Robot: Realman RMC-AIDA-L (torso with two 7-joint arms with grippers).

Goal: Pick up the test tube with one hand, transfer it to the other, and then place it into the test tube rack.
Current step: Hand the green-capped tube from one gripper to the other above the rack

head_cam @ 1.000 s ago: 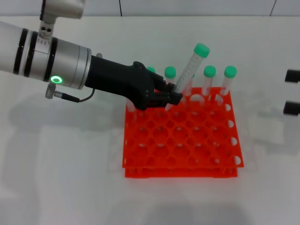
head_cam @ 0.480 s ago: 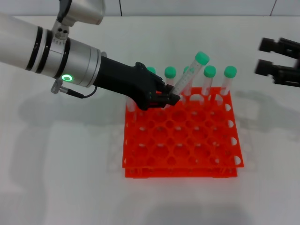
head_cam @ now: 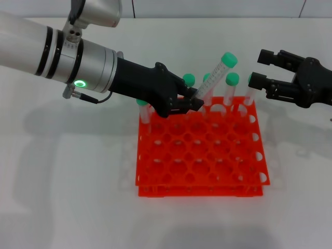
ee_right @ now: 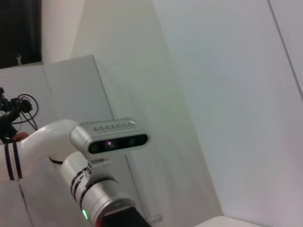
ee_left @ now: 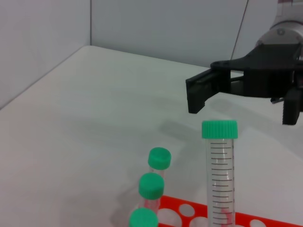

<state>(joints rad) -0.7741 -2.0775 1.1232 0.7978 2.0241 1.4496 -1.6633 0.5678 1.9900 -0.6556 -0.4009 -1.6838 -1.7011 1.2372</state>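
Head view: left gripper (head_cam: 193, 104) was clamped on the lower part of the test tube (head_cam: 213, 79), holding it tilted above the back rows of the orange test tube rack (head_cam: 199, 155), green cap up and leaning toward the right side. Right gripper (head_cam: 264, 72) sat just beside the rack's far right corner, fingers spread apart, pointed at the tube but not touching it. Other green-capped tubes (head_cam: 232, 82) stood in the rack's back row.

Left wrist view: the tube (ee_left: 219, 170) stood upright in frame, clear wall with printed graduations, cap (ee_left: 219, 129) on top; right gripper (ee_left: 208, 90) hung open beyond it.

Right wrist view: only the left arm (ee_right: 99, 189) and its wrist camera (ee_right: 110, 138) showed; no tube, no fingers.

Judgement: tube looked light, rigid, smooth plastic, so likely slippery. Best hold for the receiving gripper was the bare upper barrel just under the cap, clear of the left fingers.
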